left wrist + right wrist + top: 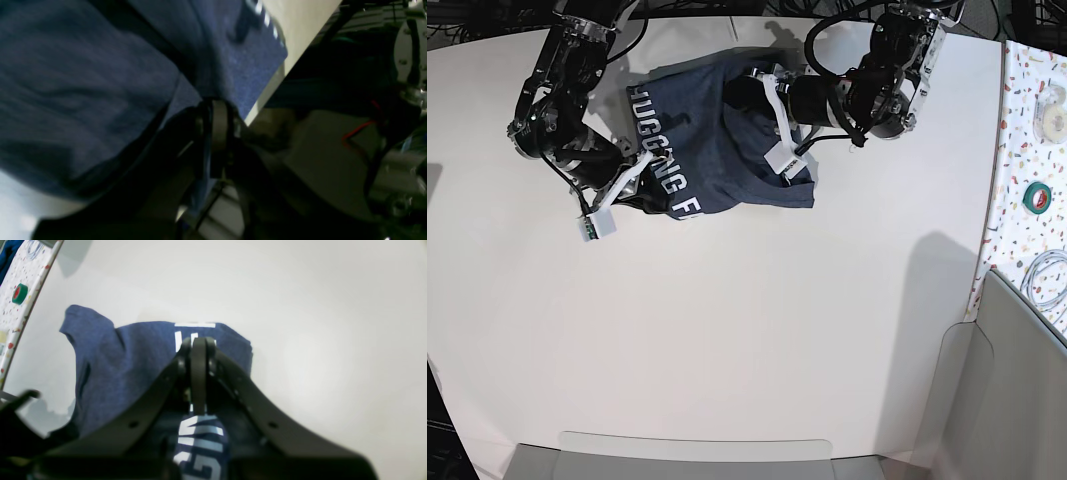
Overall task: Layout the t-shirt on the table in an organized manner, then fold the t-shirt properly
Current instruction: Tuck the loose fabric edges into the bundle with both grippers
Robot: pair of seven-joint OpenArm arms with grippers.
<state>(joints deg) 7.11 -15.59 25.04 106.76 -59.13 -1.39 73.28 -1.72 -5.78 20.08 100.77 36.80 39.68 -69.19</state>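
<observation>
The dark navy t-shirt (pixel 717 150) lies bunched near the far edge of the off-white table (pixel 747 330), with white lettering facing up along its left side. In the base view my left gripper (pixel 745 92) is over the shirt's upper right part. Up close, the left gripper (pixel 217 128) is shut with blue t-shirt (pixel 83 83) fabric pinched between its fingers, close to the table (pixel 300 23) edge. My right gripper (pixel 655 203) sits at the shirt's lower left edge. In its wrist view the right gripper (pixel 199 345) is shut, and lettered t-shirt (pixel 110 366) cloth runs up between its fingers.
A narrow speckled surface (pixel 1027 130) borders the table on the right and carries a green tape roll (pixel 1038 195), a white roll (pixel 1054 95) and a coiled cable (pixel 1047 280). A grey bin (pixel 1017 400) stands at the near right corner. Robot hardware and wires (pixel 360 133) lie beyond the far edge.
</observation>
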